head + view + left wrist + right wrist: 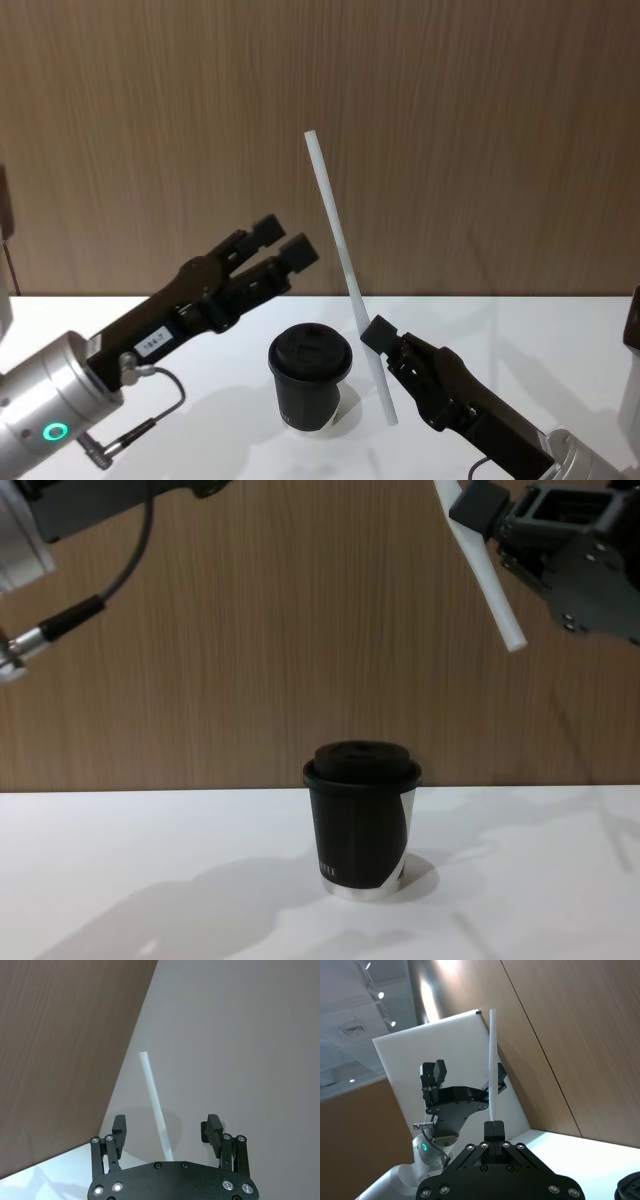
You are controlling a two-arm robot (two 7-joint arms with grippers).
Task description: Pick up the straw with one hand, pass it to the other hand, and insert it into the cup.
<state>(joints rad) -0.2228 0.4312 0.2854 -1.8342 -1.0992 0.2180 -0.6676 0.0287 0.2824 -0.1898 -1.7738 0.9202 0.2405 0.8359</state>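
The right gripper (376,336), at the lower right of the head view, clamps the white straw (338,245) near its lower end, with the tube leaning up and to the left. The left gripper (284,240), jaws spread wide, hovers at centre-left just beside the straw. The lidded black cup (311,378) stands on the white table (520,330) at bottom centre.

White table (500,320) — lidded black cup (310,378) on it
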